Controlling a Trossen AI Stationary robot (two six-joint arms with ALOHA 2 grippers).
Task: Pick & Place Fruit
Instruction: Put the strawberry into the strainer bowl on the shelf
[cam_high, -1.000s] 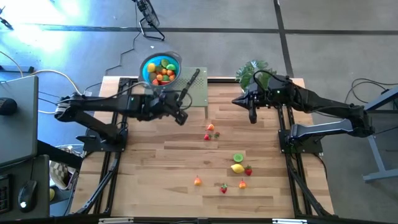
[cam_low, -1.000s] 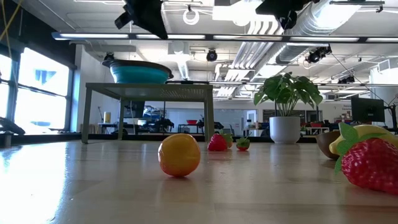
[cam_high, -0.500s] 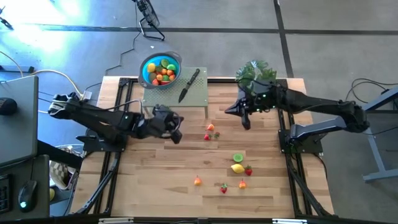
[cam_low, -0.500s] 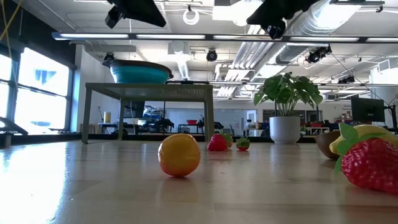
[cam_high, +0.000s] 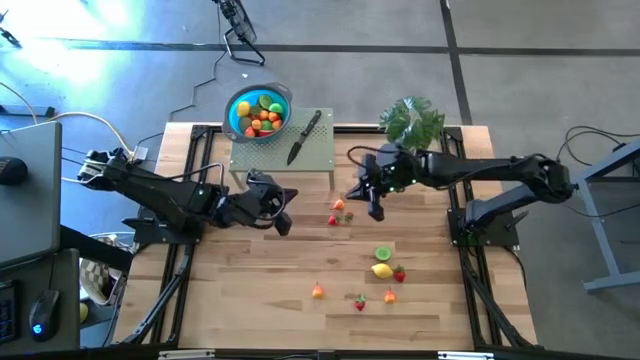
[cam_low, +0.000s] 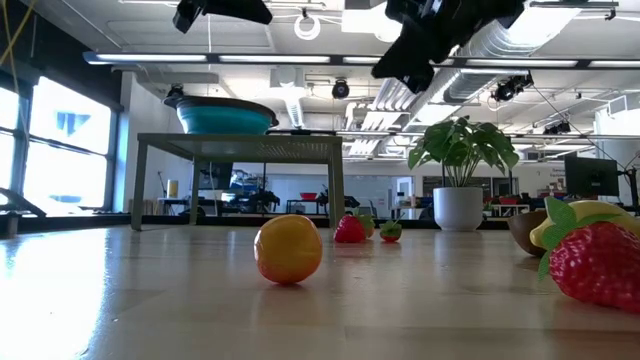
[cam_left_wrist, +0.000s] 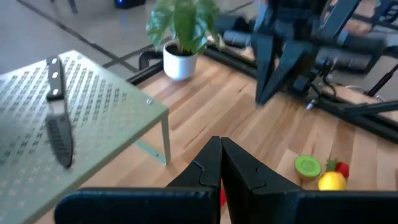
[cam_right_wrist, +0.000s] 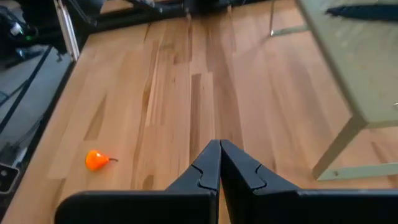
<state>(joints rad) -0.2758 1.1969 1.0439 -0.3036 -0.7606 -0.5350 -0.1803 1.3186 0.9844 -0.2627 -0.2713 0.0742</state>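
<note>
Your right claw (cam_high: 374, 211) hangs pinched shut and empty, just beside the three fruit pieces (cam_high: 338, 211) near its tip. That's your first risk: come down with the fingers together and you'll knock those three away across the surface (cam_high: 250, 270) instead of gripping one. Open before you drop.

Your left claw (cam_high: 283, 222) is pressed closed too, holding nothing, out on bare wood well apart from any loose fruit.

Second risk: the green stand (cam_high: 282, 155) sits close behind both claws, and the black-handled knife (cam_high: 303, 137) lies on it. A careless lift toward the blue bowl (cam_high: 258, 110) could clip the stand's edge or nudge the knife. The potted plant (cam_high: 411, 119) is right behind your right arm too, so watch the elbow.

Counting now: two claws, one bowl, one knife, one plant, one stand. Loose on the surface, I make it nine pieces: three beside the right claw, a cluster of three (cam_high: 385, 262) farther toward the front edge, and three more (cam_high: 356, 296) beyond that. The bowl holds more; too small to count.
</note>
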